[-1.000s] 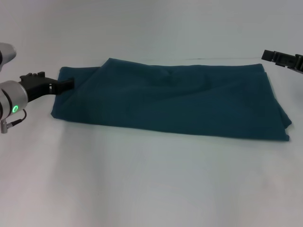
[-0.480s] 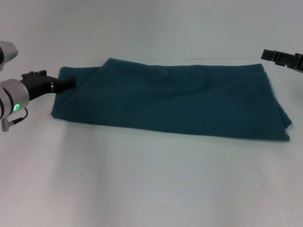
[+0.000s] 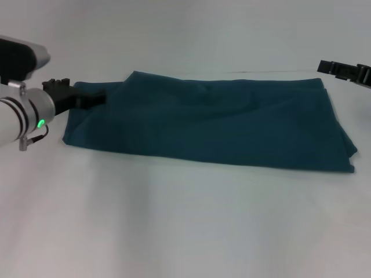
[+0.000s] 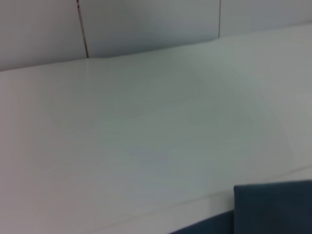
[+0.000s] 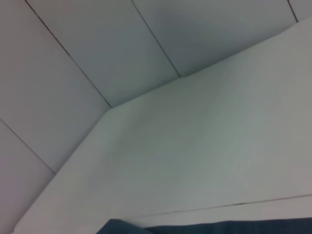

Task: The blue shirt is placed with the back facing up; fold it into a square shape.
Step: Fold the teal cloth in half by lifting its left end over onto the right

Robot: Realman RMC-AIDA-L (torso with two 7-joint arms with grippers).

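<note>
The blue shirt [image 3: 214,121] is seen lying on the white table [image 3: 185,220] as a long band folded lengthwise, running left to right across the far half of the surface, plain side up. Since a second ago the left gripper [image 3: 95,97] has been advanced rightward over the shirt's far-left corner, and it now lies against the cloth there; it is not pinching the corner, but whether its fingers are spread or closed cannot be told. From this it is judged that a grasp on the left end is being set up for a crosswise fold toward the right. The right gripper [image 3: 345,70] is held at the far right, just beyond the shirt's far-right corner, unmoved; its finger state cannot be told either. The near edge of the band is straight, the right end slightly splayed. Bare table is left near and to both sides for swinging the cloth over
</note>
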